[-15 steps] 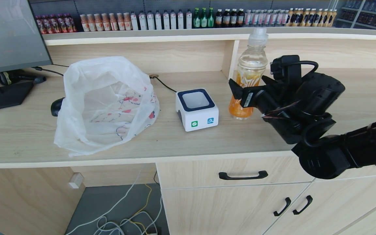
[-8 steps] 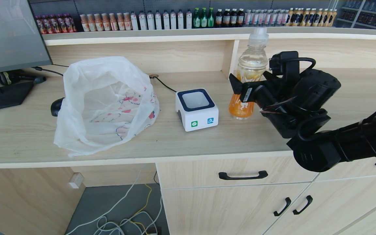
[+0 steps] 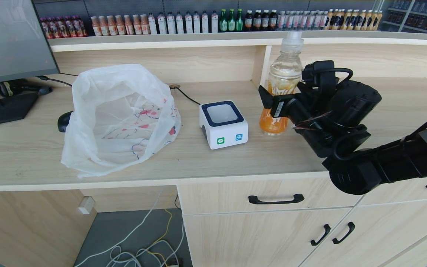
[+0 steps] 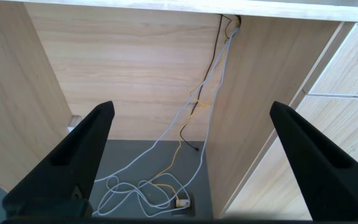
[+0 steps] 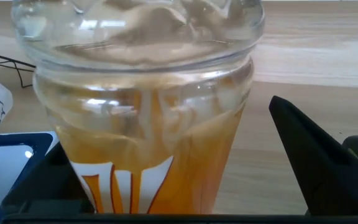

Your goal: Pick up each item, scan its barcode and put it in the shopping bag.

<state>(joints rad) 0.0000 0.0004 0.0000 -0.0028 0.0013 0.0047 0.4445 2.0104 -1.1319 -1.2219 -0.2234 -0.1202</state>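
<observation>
Rightward of the scanner (image 3: pixel 223 124), the right gripper (image 3: pixel 278 97) has pushed a little farther in around the bottle (image 3: pixel 282 74). The arm behind it has drawn up and in toward the counter (image 3: pixel 198 159). The bottle itself has barely stirred, its cap only a shade nearer the scanner.

The bottle stands upright on the counter, just beside the scanner on the robot's right, with orange drink in its lower part. It sits between the right gripper's fingers, and its long axis is vertical, crossing the line between them. In the head view one finger crosses the front of its label. In the right wrist view a gap shows between the bottle wall and the finger (image 5: pixel 316 168) on one side. The jaws are therefore spread around the bottle and not yet clamped on it.

The left gripper (image 4: pixel 188 109) hangs below the counter edge with its fingers wide apart and nothing between them. It looks down at cables (image 4: pixel 166 186) on the floor, so the right arm is plainly the nearer one.

The step in hand looks like the grasp before the lift. The next move would call for closing squarely on the body of the bottle. The scanner lies just to the left of the bottle, and the bag (image 3: pixel 119 115) lies beyond it, mouth open.
</observation>
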